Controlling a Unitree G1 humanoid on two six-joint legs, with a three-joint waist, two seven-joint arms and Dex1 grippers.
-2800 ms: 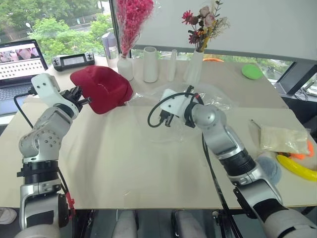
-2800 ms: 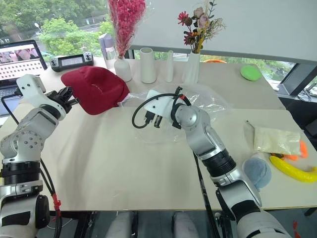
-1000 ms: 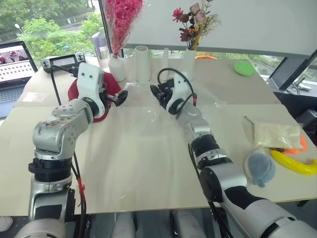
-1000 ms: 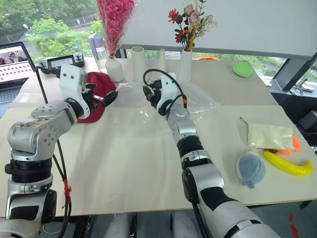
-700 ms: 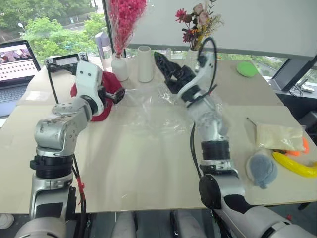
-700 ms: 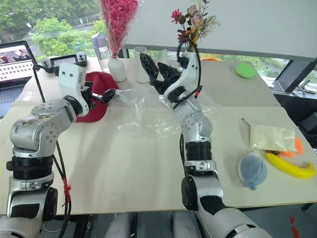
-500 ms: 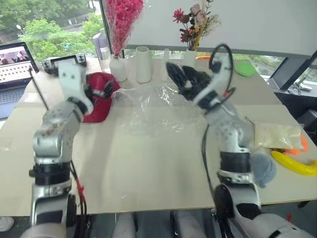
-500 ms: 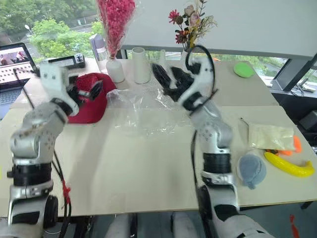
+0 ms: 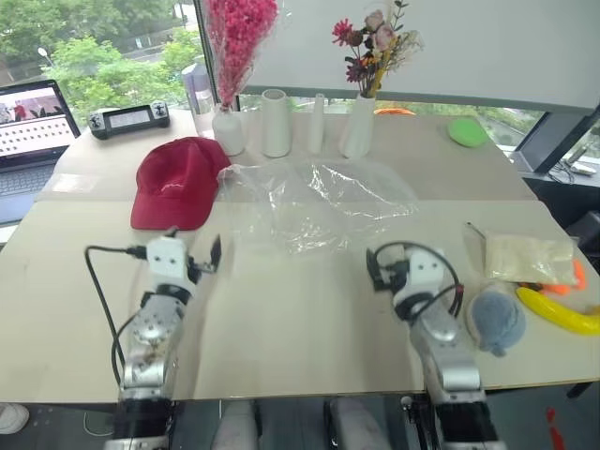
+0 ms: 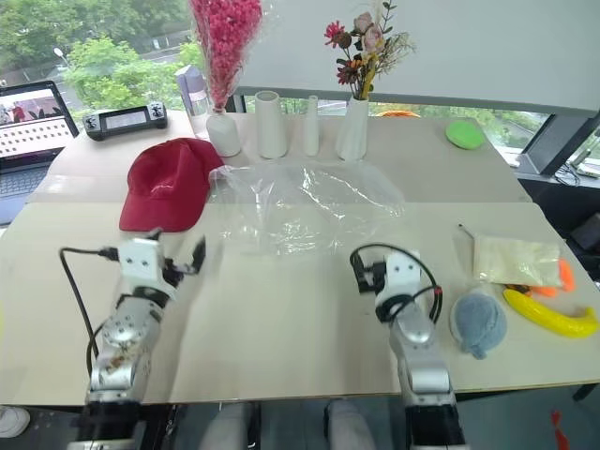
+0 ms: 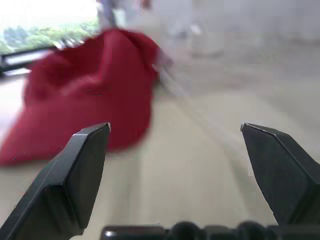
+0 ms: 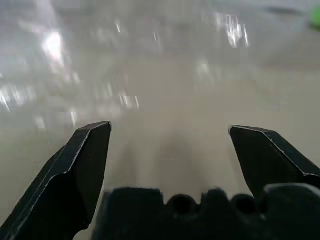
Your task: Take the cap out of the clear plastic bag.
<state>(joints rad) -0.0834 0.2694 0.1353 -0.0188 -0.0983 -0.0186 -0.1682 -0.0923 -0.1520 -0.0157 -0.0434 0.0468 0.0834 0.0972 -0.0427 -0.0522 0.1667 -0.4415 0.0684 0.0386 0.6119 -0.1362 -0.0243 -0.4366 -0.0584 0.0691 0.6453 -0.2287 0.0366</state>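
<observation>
The cap (image 9: pixel 178 183) lies on the table (image 9: pixel 281 319) towards its far left corner, crown away from the robot and brim towards it, fully outside the clear plastic bag (image 9: pixel 319 202). The bag lies flat and crinkled near the middle of the table's far half, its left edge just beside the cap's right side; whether the two touch cannot be told. Along the far edge behind them stand a small white vase of pink-red stems (image 9: pixel 228 127), a white cylinder (image 9: pixel 276 122), a slim white bottle (image 9: pixel 317 123) and a white vase of mixed flowers (image 9: pixel 358 127). A laptop (image 9: pixel 36 117) and a black controller (image 9: pixel 130 118) sit at the far left corner, and a green round object (image 9: pixel 466 132) at the far right. Near the right edge lie a packet of pale yellowish content (image 9: pixel 525 258), a grey-blue fuzzy round thing (image 9: pixel 498 319) and a yellow banana-shaped thing (image 9: pixel 558 314). The left gripper (image 11: pixel 175 145) hangs low over the near left part of the table, its two black fingers spread wide and empty, pointing towards the cap. The right gripper (image 12: pixel 170 145) hangs over the near right part, fingers likewise spread wide and holding nothing, facing the bag across bare tabletop.
</observation>
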